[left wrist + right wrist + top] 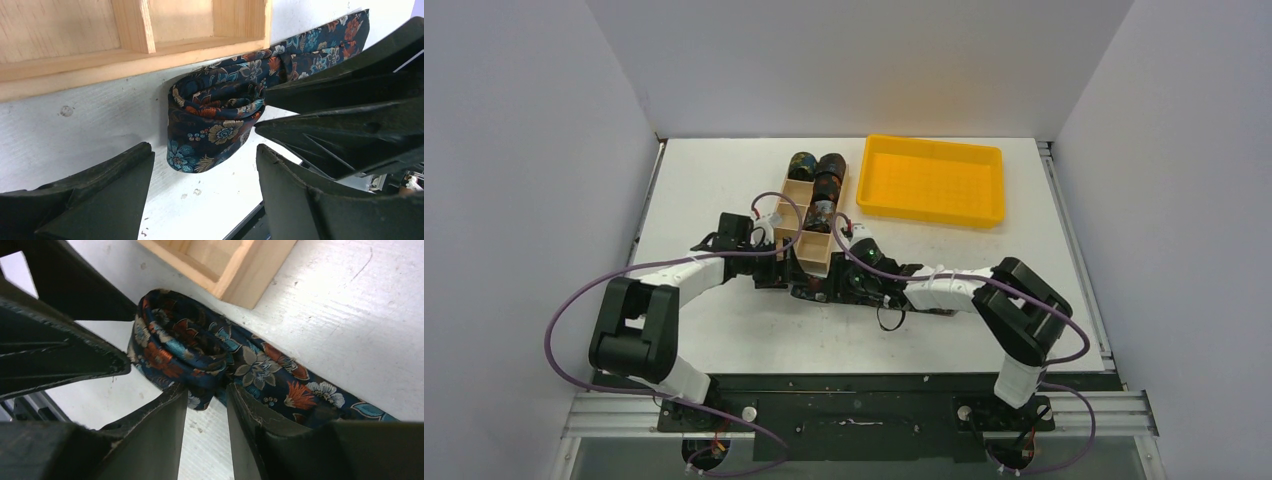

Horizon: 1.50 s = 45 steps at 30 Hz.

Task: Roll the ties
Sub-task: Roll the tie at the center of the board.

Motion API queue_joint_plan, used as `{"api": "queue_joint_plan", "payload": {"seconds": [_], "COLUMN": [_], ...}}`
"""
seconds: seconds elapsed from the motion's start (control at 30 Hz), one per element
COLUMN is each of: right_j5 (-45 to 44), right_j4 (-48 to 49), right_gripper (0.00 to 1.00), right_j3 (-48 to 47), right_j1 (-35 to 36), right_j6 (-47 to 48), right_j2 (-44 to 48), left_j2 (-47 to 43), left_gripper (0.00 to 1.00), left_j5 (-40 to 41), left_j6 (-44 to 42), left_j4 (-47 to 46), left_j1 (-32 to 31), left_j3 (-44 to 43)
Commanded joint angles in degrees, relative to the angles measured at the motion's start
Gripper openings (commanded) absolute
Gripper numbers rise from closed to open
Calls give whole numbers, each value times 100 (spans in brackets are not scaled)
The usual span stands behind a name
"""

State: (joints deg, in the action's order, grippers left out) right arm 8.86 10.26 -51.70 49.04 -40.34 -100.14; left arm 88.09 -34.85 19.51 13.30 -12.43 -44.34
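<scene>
A dark tie [215, 125] with blue and orange flowers lies on the white table [100, 120], just beside the near edge of the wooden box [135, 60]. One end of the tie is curled into a loose, fat roll. The other end runs flat along the table, away from the roll. The left gripper [202, 150] is low over the table with its two black fingers far apart. The roll sits just in front of the space between them, and they do not touch it. The right gripper [207, 390] comes in from the other side. Its two fingers are close together with only a thin gap. Their tips are right at the open side of the roll. I cannot tell if they pinch the cloth or only touch it. The two grippers face each other with the roll between them. Four rolled ties [802, 165] stand in the far parts of the wooden box. A yellow tray [934, 180] sits to the right of the box, apart from it.
</scene>
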Motion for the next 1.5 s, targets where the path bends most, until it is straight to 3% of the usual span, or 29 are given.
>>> {"api": "queue_joint_plan", "payload": {"seconds": [0.0, 0.83, 0.93, 1.33, 1.47], "right_j5": [-76, 150, 166, 66, -468], "right_j4": [252, 404, 420, 313, 30], "right_gripper": [35, 31, 31, 35, 40], "right_j3": [-282, -21, 6, 284, 721], "right_j1": [-95, -288, -285, -203, -131], "right_j6": [-123, -124, -120, -207, -63], "right_j2": [-156, -470, -439, 254, 1034], "left_j2": [93, 863, 850, 283, -233], "left_gripper": [72, 61, 54, 2, 0], "left_j5": [-221, -856, -945, -712, -85], "left_j6": [35, 74, 117, 314, 150], "left_j4": [-425, -1008, -1114, -1129, -425], "left_j1": [12, 14, 13, -85, -303], "left_j3": [5, -225, -159, 165, 108]}}
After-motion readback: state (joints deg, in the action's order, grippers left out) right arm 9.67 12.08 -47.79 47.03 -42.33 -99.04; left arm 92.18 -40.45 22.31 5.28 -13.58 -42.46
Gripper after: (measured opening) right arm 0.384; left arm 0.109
